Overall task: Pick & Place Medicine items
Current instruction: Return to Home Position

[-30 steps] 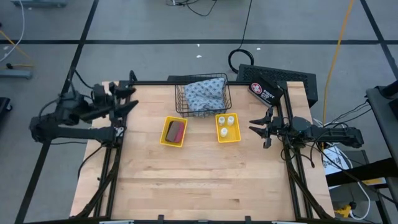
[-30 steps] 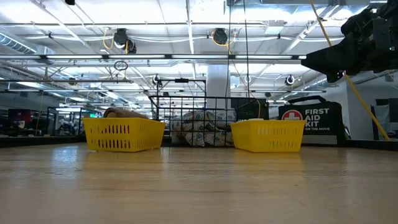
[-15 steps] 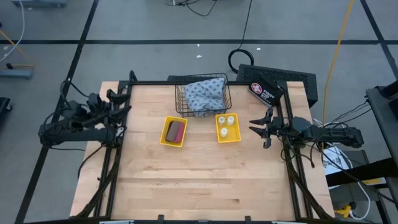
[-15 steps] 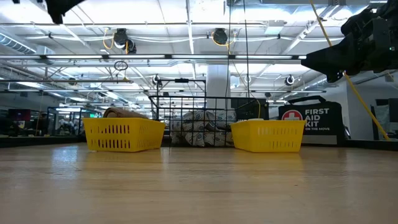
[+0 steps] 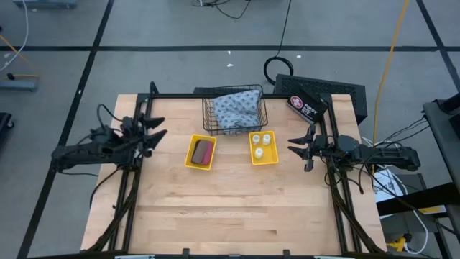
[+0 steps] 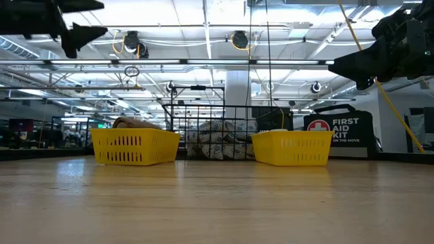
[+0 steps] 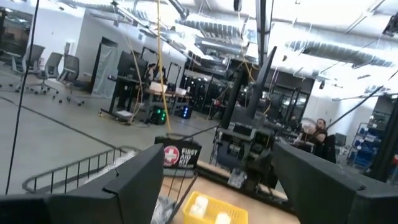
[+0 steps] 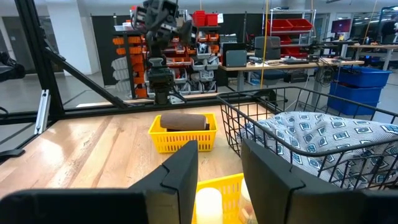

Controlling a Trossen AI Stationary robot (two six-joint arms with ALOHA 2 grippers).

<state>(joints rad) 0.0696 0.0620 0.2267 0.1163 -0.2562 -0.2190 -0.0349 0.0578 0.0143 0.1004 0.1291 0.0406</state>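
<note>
The blue-grey patterned pouch [image 5: 233, 108] lies in the dark wire basket [image 5: 208, 121] at the far middle of the table. Three white bottles [image 5: 261, 144] stand in the right yellow tray [image 5: 253, 160]. The oblong pieces [image 5: 203, 151] lie in the left yellow tray [image 5: 189, 161]; in the right wrist view only a brown piece [image 8: 183, 121] shows. My left gripper [image 5: 159, 127] hovers open near the left edge, left of the trays. My right gripper [image 5: 295, 146] hovers partly closed just right of the bottle tray [image 8: 217, 186], facing it.
A black first aid kit [image 5: 307, 106] lies at the far right corner, with a dark case [image 5: 338, 90] behind it. The wooden tabletop [image 5: 230, 208] stretches toward the near edge. Black frame rails [image 5: 122, 201] run along both sides.
My left arm has swung from the far left corner toward the near edge and inward over the table, and its gripper has come into the low view at the upper left. The right arm and all items have stayed put.
</note>
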